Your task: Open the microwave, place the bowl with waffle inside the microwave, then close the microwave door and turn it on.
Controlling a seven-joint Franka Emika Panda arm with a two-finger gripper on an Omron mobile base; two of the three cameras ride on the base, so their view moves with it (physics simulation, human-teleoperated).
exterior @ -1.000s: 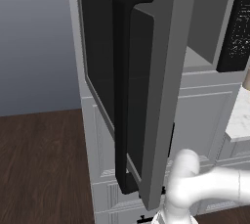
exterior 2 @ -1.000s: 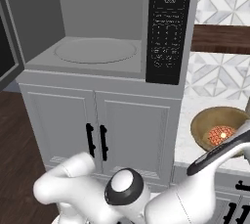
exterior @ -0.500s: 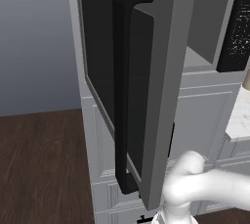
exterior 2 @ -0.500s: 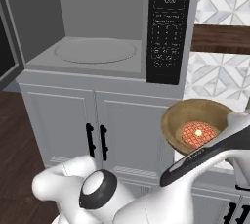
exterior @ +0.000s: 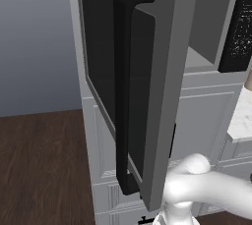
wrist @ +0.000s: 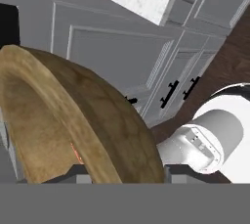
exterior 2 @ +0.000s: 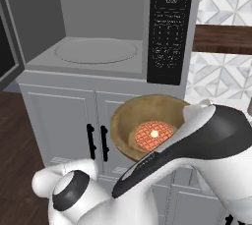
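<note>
Placing is in hand: fingers are shut on the bowl rim, waffle inside, held near and below the microwave cavity; microwave door swung wide. Next, lift and carry it in.

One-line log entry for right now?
microwave door: open | bowl: held in tool, waffle inside, in front of cabinets | microwave cavity: bare turntable
</note>
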